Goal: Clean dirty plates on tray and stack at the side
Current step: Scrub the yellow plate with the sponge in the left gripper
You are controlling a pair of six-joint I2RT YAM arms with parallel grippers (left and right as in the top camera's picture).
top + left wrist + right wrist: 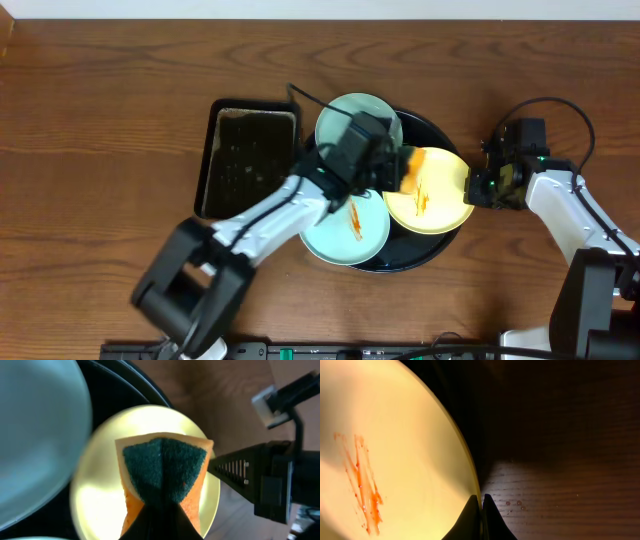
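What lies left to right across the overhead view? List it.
Rectangular black tray → streaked light blue plate → yellow plate → right pincer, pinching that plate's rim.

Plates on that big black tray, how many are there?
3. The far light blue plate sits at the back of the tray; the near light blue plate, sauce-streaked, at front left; the pale yellow plate, also streaked, at right. The left arm may hide more.

Top-down overhead; both close wrist views seemingly share the yellow plate (405,425).
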